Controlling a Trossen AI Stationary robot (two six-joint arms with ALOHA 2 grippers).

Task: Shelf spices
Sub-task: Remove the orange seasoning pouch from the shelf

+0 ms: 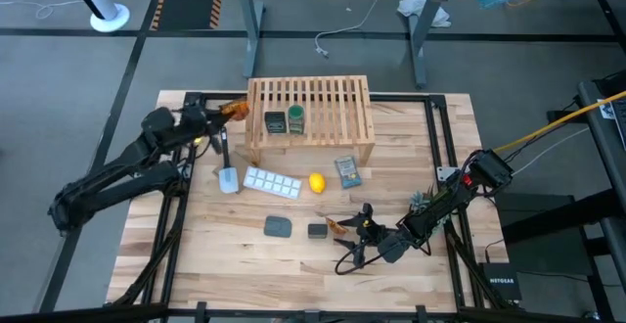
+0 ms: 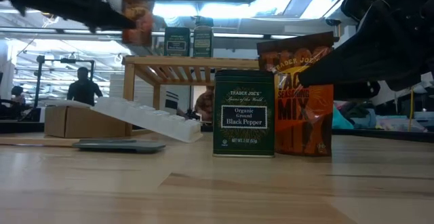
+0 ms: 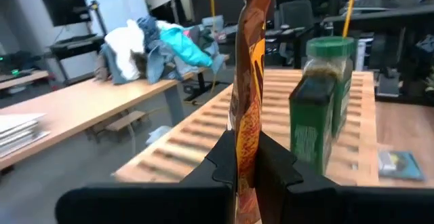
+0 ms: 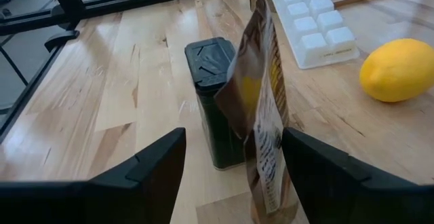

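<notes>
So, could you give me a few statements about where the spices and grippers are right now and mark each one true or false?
1. The left gripper is shut on an orange-brown packet beside the shelf. True.
2. The right gripper has closed on its packet. False: its fingers stand open on either side of the second packet.
3. A dark box and the green-lidded jar are on the shelf. True.
4. The black pepper tin is on the shelf. False: it stands on the table.

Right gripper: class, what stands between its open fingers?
Only an orange-brown spice packet, upright between the open fingers of the right gripper in the right wrist view; the black pepper tin stands just beyond.
</notes>
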